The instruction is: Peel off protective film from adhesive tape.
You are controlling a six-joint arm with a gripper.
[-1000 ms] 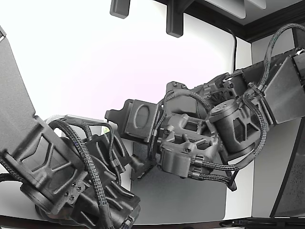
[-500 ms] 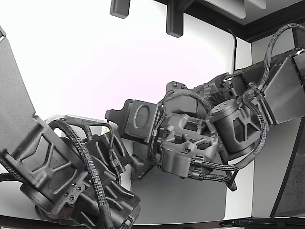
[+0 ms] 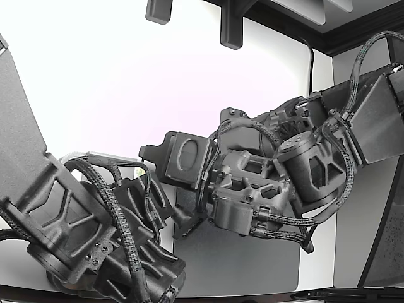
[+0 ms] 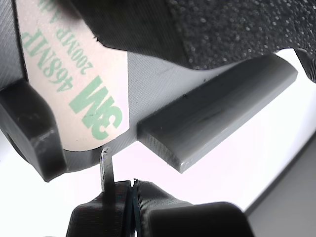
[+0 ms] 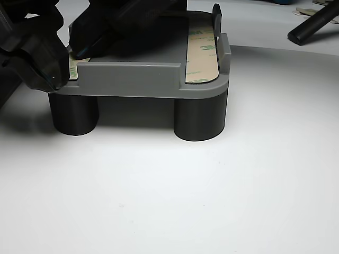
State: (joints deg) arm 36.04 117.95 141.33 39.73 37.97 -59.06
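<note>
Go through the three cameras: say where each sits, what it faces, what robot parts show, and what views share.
Exterior view: high up, looking down on two black arms over a grey mat.
Wrist view: close behind the pincer, facing 3M-printed film on the grey part.
Other view: table level, facing the part's side on black legs; pincer at its edge.
Shared: film, part.

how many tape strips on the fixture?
2. One strip lies along the grey fixture's right edge in the other view; another peeks out at its left edge under the gripper. More may be hidden.
</note>
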